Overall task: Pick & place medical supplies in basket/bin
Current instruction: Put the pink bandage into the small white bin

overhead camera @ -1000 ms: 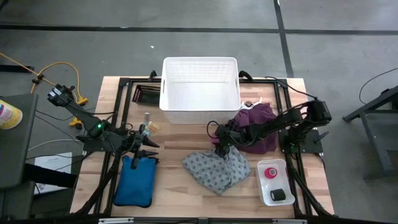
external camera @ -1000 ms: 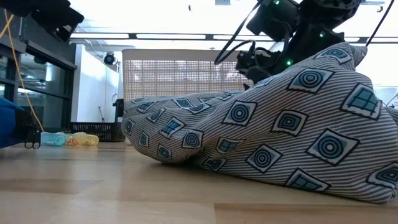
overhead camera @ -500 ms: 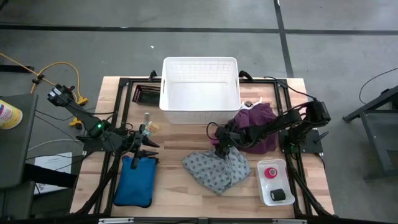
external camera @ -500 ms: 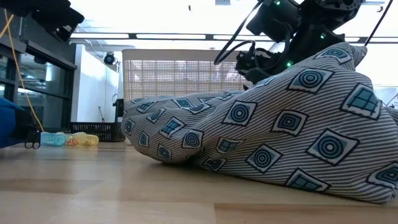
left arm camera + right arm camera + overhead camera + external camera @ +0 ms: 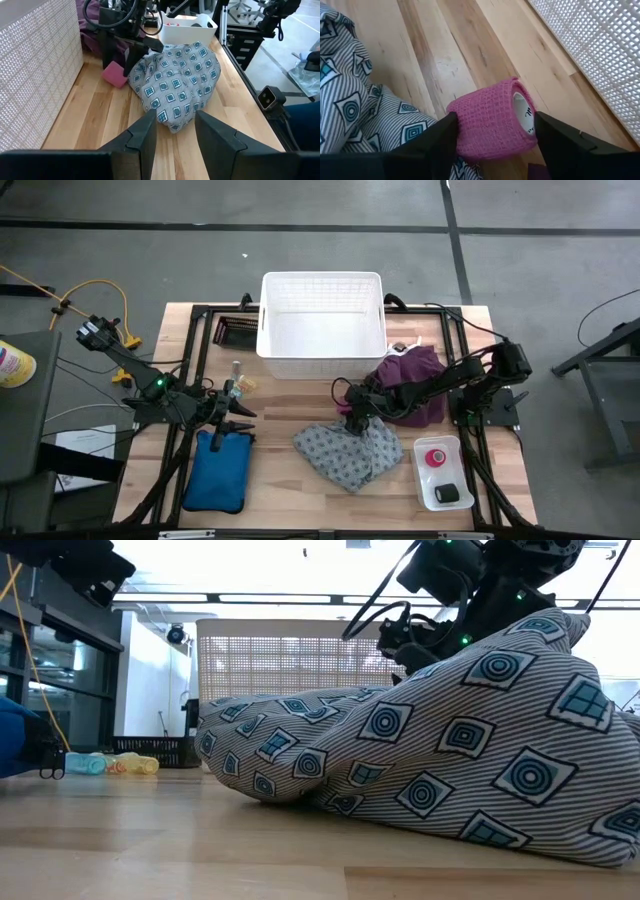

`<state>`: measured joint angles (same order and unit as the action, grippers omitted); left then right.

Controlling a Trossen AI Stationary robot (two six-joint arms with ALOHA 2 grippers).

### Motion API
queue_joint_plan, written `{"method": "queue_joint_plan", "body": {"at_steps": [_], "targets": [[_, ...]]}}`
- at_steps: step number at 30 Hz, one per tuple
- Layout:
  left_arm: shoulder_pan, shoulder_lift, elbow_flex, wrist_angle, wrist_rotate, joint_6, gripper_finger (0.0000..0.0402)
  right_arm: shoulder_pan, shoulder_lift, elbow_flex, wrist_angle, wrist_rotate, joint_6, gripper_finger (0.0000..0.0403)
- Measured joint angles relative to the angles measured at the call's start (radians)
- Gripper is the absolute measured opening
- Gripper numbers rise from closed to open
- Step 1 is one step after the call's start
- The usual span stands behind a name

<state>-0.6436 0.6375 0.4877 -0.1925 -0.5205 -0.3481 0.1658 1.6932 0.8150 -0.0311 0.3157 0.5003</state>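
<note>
A pink tape roll (image 5: 492,125) sits between the fingers of my right gripper (image 5: 495,142), beside the grey patterned cloth (image 5: 350,452), which lies heaped on the table. In the left wrist view the roll (image 5: 114,75) rests on the wood under my right gripper (image 5: 131,57). The purple cloth (image 5: 410,385) lies under the right arm. A second pink roll (image 5: 436,457) and a small black block (image 5: 449,494) lie in a white tray (image 5: 422,480). My left gripper (image 5: 175,135) is open, above the table's left side. A small clear bottle (image 5: 237,370) lies near it. My right gripper has the pink tape roll pinched between its two fingers: one finger (image 5: 560,142) is at the end with the white core (image 5: 522,115), the other (image 5: 430,145) at the opposite end. The fingers come from above, pointing down. The roll sits low, on the table against the grey cloth.
The white basket (image 5: 322,320) stands at the table's far middle, just beyond the right gripper. A blue pouch (image 5: 218,470) lies on the near left under the left gripper. A dark rack (image 5: 238,330) sits left of the basket. Bare wood (image 5: 290,405) lies between the grippers.
</note>
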Motion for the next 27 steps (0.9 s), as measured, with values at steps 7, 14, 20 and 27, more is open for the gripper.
{"method": "queue_joint_plan", "body": {"at_steps": [7,14,20,27], "targets": [[0.0,0.0,0.0,0.0,0.0,0.0,0.0128,0.0,-0.008,-0.001,0.003,0.0,-0.004,0.0235],[0.0,0.0,0.0,0.0,0.0,0.0,0.0128,0.002,-0.049,-0.002,-0.013,-0.006,-0.007,0.0234],[0.0,0.0,0.0,0.0,0.0,0.0,0.0128,0.001,-0.089,-0.002,-0.022,0.001,-0.025,0.0234],[0.0,0.0,0.0,0.006,0.0,0.0,0.0128,0.0,-0.17,-0.002,-0.047,0.022,-0.062,0.0234]]}}
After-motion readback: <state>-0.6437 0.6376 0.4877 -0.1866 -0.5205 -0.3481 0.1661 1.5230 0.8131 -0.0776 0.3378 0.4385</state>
